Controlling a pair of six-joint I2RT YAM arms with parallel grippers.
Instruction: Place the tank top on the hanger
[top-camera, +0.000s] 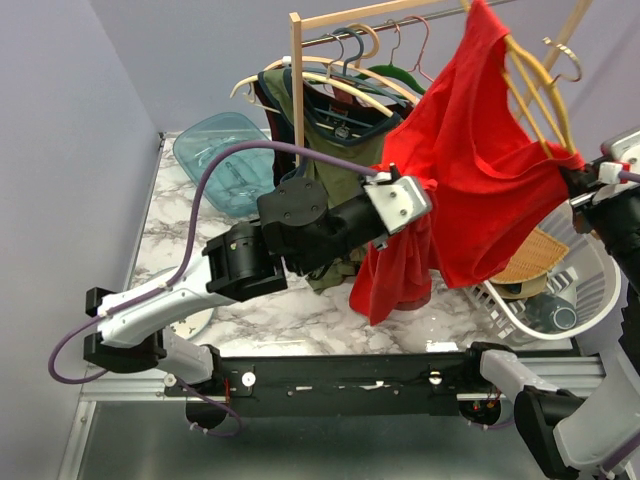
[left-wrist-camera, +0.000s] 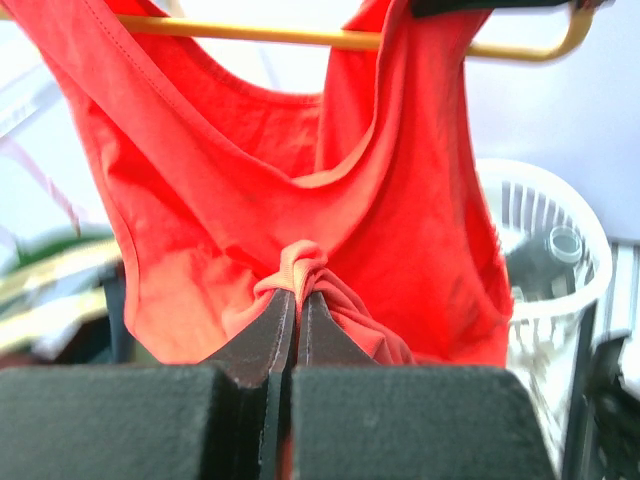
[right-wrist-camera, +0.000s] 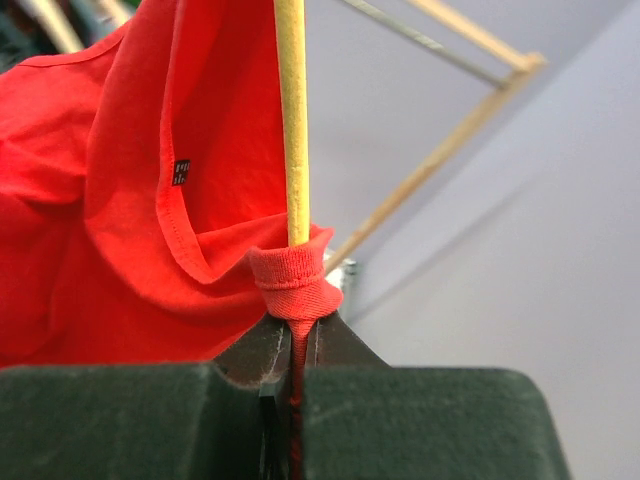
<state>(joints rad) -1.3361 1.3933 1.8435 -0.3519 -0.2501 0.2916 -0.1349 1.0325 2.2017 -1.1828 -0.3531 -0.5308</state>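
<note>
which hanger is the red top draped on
The thin mustard-yellow hanger at the upper right: the red tank top hangs over it. The other hangers, cream, green and pink, sit on the rail without the red top.

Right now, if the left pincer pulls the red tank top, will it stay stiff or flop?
Probably floppy: the tank top bunches into a knot at the left pincer and hangs in loose folds. Likely light: the thin yellow hanger looks unbent under it. It may slide along that smooth bar.
</note>
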